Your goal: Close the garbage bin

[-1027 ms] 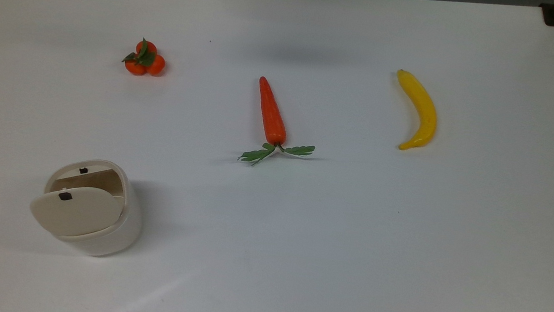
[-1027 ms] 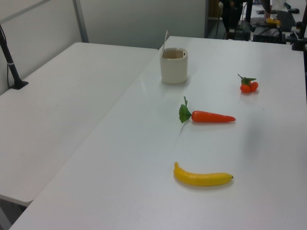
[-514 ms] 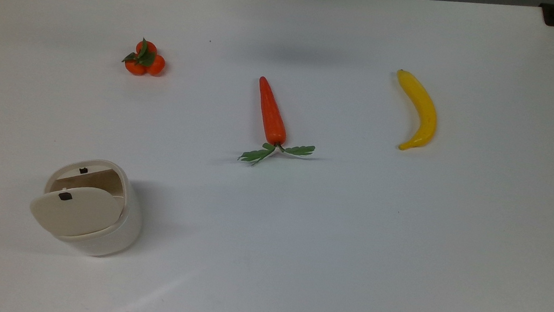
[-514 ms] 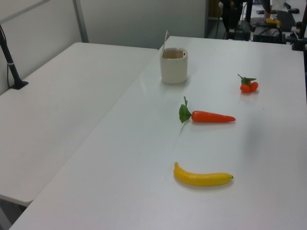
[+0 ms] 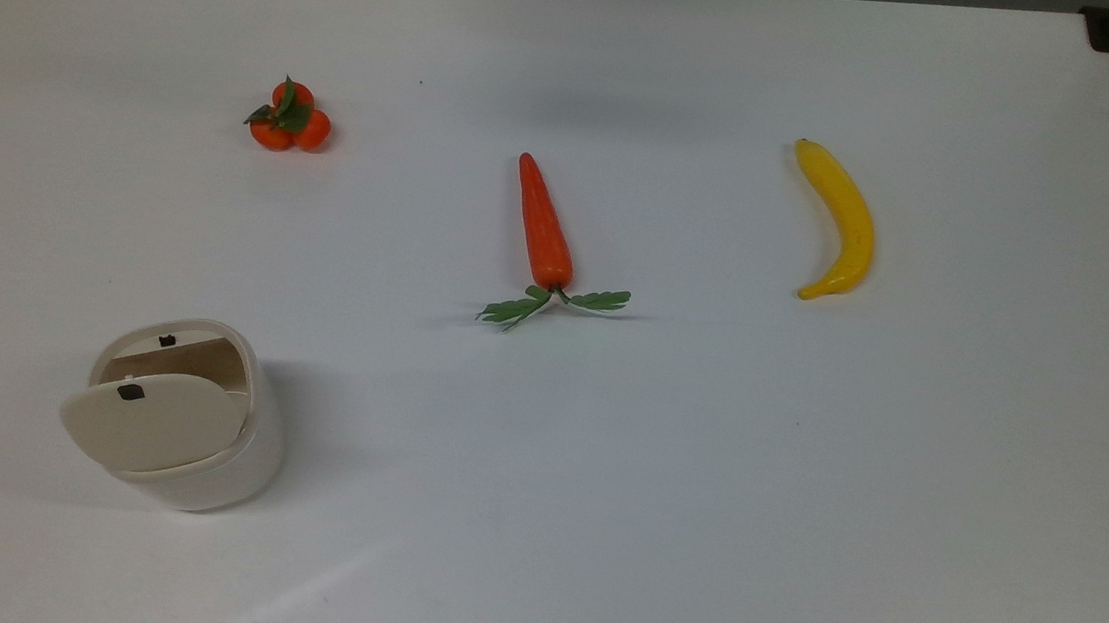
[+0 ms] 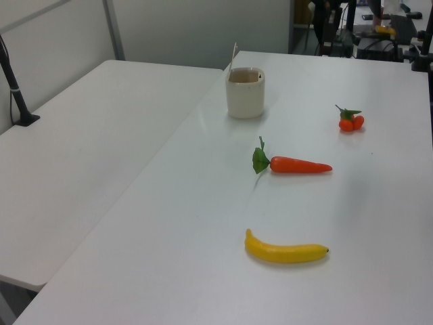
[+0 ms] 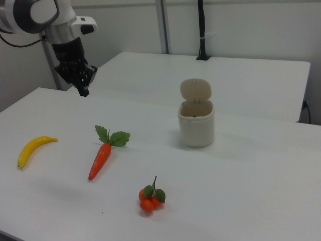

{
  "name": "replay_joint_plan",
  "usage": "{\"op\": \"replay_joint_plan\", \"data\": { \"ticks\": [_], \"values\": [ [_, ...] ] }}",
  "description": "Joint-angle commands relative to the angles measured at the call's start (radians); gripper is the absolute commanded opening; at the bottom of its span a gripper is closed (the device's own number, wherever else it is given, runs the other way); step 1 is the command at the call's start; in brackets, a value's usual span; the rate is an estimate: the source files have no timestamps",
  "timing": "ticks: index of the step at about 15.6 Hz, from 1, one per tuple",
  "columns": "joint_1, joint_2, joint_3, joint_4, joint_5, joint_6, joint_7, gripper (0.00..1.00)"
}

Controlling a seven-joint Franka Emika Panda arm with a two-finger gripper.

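Observation:
The garbage bin (image 5: 234,469) is a cream-white tub at the near left of the table in the top view. Its flat lid (image 5: 153,422) stands raised, with a small black button near its edge, and the mouth is open. In the left view the garbage bin (image 6: 245,95) stands at the far end with the lid (image 6: 233,55) edge-on and upright. In the right view the garbage bin (image 7: 196,125) has its lid (image 7: 195,90) tipped back. My gripper (image 7: 83,91) hangs high above the table's far left in the right view, well away from the bin, holding nothing.
On the white table (image 5: 702,465) lie a carrot (image 5: 543,225) at the centre, a banana (image 5: 843,221) to the top view's right, and a cluster of small tomatoes (image 5: 290,120) beyond the bin. A second table (image 6: 81,149) adjoins on the left view's left.
Dark parts have drawn closer together at the top edge of the top view, behind the table. The bin, its lid and the fruit have not moved.

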Motion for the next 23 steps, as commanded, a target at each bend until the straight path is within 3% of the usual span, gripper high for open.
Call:
{"op": "replay_joint_plan", "data": {
  "ticks": [1, 10, 23],
  "values": [
    [-0.006, -0.008, -0.006, -0.01, 0.03, 0.027, -0.026, 0.0],
    [-0.01, -0.005, -0.006, -0.007, 0.03, 0.094, -0.014, 0.0],
    [-0.076, 0.136, -0.006, -0.005, 0.026, 0.683, -0.012, 0.0]
  ]
}}
